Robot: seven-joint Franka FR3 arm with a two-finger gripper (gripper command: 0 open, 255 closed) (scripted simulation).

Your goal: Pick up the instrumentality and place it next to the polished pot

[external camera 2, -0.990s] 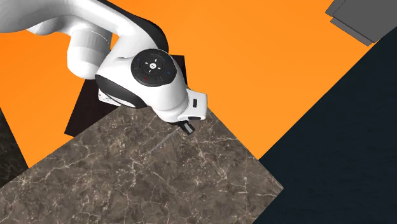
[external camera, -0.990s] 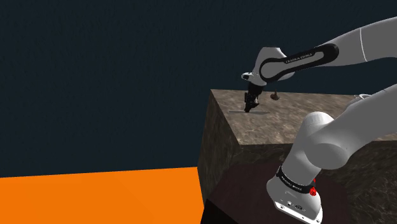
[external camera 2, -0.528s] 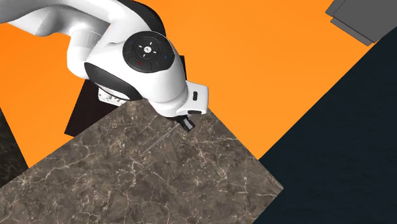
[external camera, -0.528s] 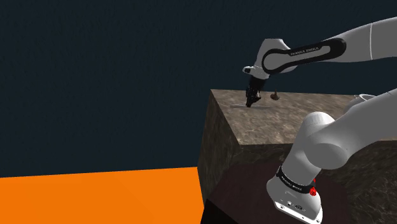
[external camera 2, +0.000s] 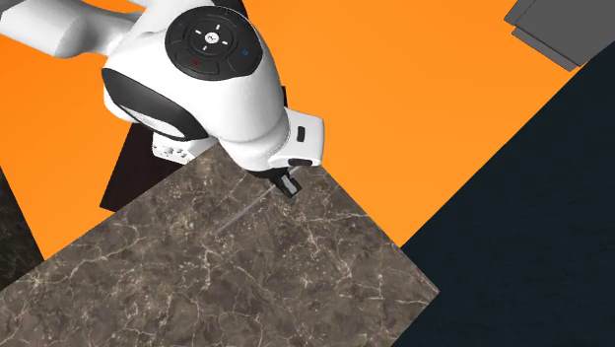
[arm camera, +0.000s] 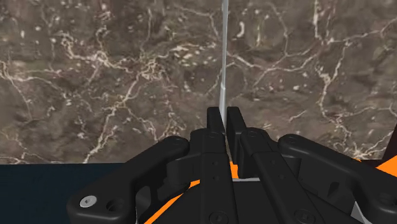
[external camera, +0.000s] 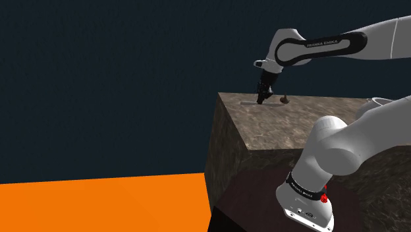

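Where the marble bench reaches its far corner, the jaws are clamped near the middle of a thin grey tool lying low along the top. A small brown thing sits just beside them, on the shoulder view's right.

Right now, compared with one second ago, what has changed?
The gripper, shut on the thin grey tool, has risen and shifted slightly to the shoulder view's right, taking the tool along. The small brown thing and the counter stayed as they were.
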